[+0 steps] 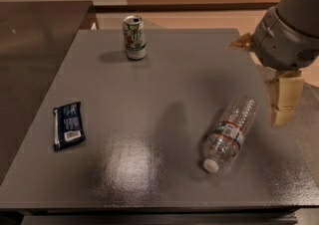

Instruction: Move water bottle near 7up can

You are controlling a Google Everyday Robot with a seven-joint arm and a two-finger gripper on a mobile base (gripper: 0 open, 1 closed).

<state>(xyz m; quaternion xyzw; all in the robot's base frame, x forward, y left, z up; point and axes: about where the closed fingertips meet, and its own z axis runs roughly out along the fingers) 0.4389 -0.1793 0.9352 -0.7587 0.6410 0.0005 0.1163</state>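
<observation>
The water bottle [230, 132] lies on its side on the grey table [164, 74], at the front right, with its white cap pointing to the front edge. The 7up can [134, 37] stands upright at the back of the table, left of the middle, far from the bottle. My gripper [284, 103] hangs under the big grey wrist at the right edge of the table, just right of the bottle's base and not touching it. It holds nothing that I can see.
A dark blue snack wrapper [68, 125] lies flat near the table's left edge. A dark brown counter [35, 45] adjoins the table on the left. Light floor shows behind and to the right of the table.
</observation>
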